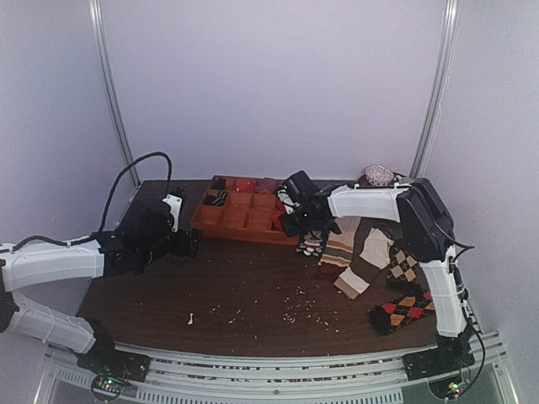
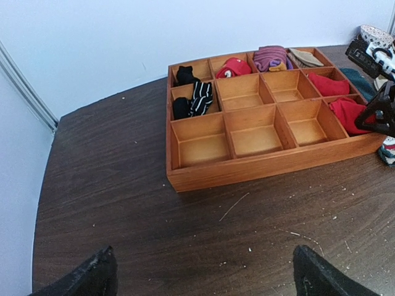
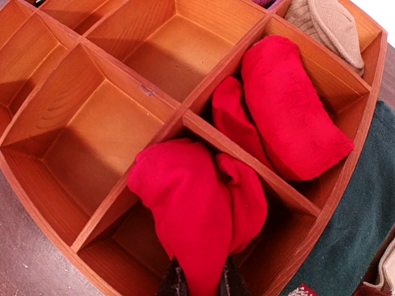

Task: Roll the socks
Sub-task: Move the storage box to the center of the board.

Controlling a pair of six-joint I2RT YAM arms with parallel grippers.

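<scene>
The red socks [image 3: 197, 203] are a bright red bundle pinched between my right gripper's fingers [image 3: 200, 285]. They hang into the near right compartment of the wooden tray [image 3: 92, 228], draping over its divider. In the left wrist view they show red [image 2: 345, 114] at the tray's right end. A second red bundle [image 3: 290, 105] lies in the compartment behind. In the top view my right gripper [image 1: 290, 220] is over the tray's right end [image 1: 244, 231]. My left gripper [image 1: 187, 244] is open and empty, well above the table left of the tray; its fingertips [image 2: 92, 277] are wide apart.
Loose socks lie right of the tray: brown striped ones [image 1: 341, 244], black argyle ones [image 1: 404, 307], and a dark teal one [image 3: 364, 209]. Tray compartments hold black socks [image 2: 194, 95], a purple sock [image 2: 270, 57] and a beige sock [image 3: 327, 28]. Crumbs dot the table [image 1: 253, 286].
</scene>
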